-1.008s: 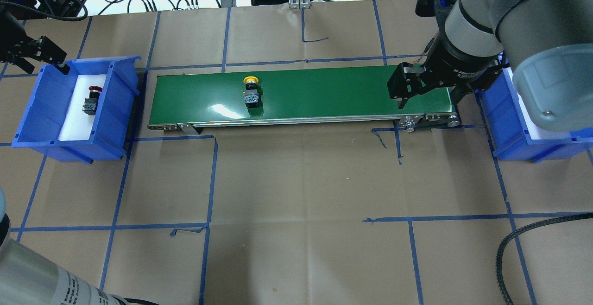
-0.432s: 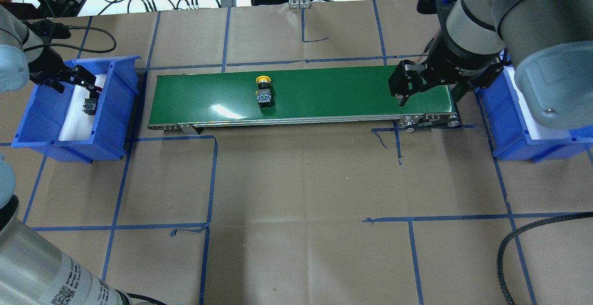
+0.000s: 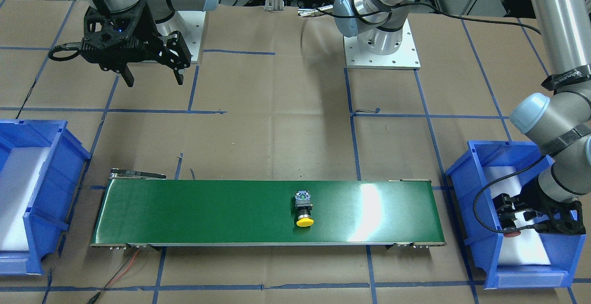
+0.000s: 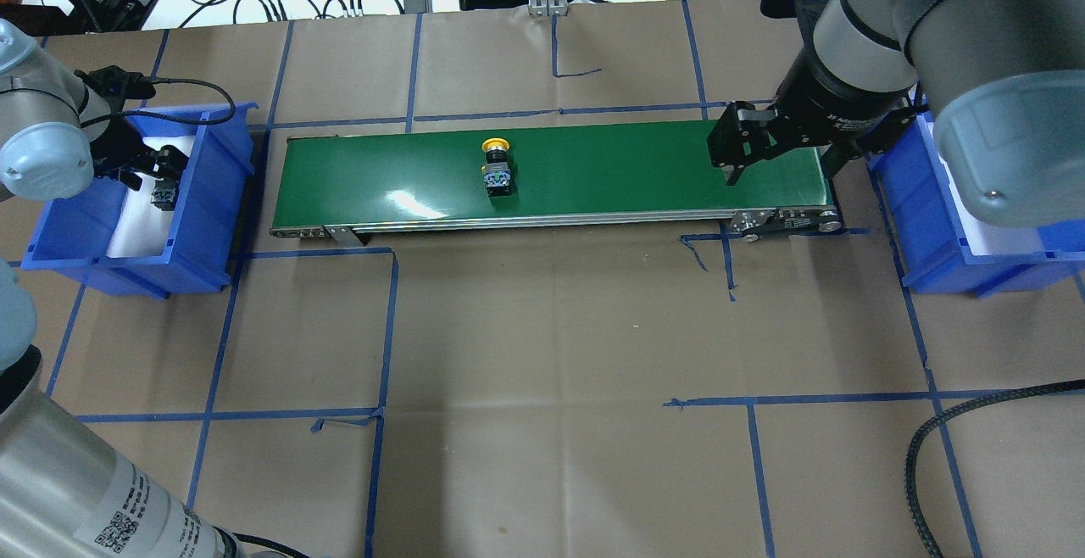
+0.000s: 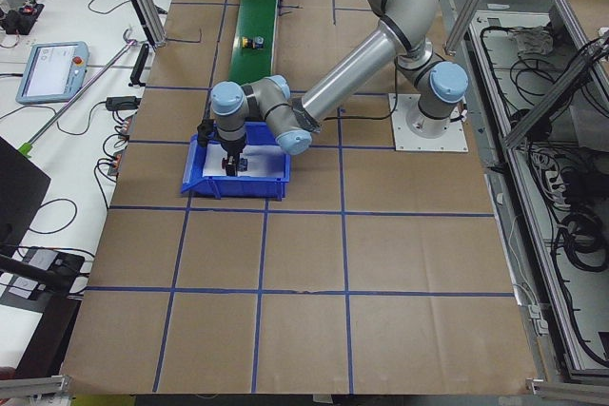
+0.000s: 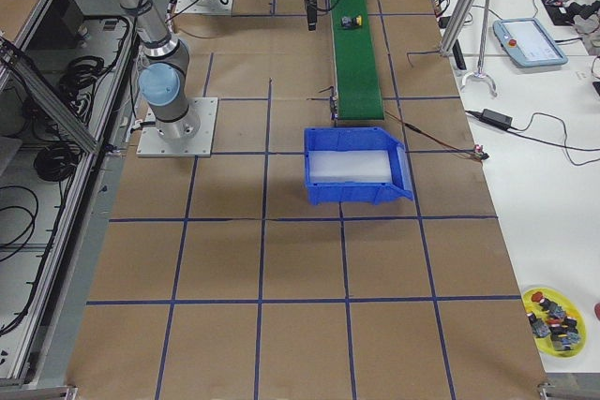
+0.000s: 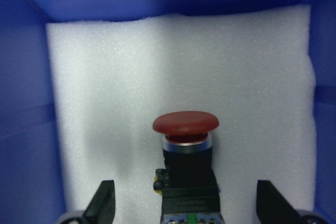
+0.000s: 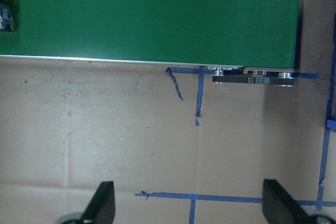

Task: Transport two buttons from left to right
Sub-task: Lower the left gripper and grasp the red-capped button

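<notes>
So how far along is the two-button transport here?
Done: the yellow button is out on the conveyor belt, not yet delivered. In hand: the open left end effector straddles the red button in the left bin. Left: the open right end effector moving both into the right bin.

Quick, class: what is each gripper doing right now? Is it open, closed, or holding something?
Left gripper: open, straddling the red button, not gripping it.
Right gripper: open, holding nothing.
</notes>
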Motion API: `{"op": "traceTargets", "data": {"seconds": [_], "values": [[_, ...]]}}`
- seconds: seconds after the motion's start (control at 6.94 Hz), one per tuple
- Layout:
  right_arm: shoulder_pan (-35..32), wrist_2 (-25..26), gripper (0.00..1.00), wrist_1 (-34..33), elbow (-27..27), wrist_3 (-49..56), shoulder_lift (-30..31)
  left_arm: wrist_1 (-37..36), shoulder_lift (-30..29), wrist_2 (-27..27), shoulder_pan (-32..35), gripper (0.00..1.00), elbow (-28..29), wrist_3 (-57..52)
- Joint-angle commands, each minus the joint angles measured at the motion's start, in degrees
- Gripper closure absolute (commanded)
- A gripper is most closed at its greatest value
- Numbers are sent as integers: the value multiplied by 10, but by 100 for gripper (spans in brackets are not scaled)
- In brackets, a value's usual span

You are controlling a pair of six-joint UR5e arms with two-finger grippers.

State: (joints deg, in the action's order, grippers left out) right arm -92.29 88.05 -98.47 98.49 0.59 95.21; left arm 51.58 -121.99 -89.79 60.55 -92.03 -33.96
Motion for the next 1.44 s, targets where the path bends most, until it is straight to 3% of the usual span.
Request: {"op": "traceTargets", "data": {"seconds": [0.0,0.14,0.29,0.58,1.01,1.3], "values": [[0,-2,0,-17,-5,-3,-29,-3,-2,0,0,66,1,0],[0,-2,0,-34,-4,-3,-36,-3,-2,1,-1,85,4,1],[0,-2,0,-35,-4,-4,-41,0,7,2,-1,92,15,1],[0,-2,0,-35,-4,-3,-48,46,58,-1,-4,92,18,-4],[-1,-2,0,-35,-2,-2,-49,236,138,-12,-1,92,84,-1],[-1,-2,0,-34,-2,0,-52,244,135,-14,33,92,91,47]]}}
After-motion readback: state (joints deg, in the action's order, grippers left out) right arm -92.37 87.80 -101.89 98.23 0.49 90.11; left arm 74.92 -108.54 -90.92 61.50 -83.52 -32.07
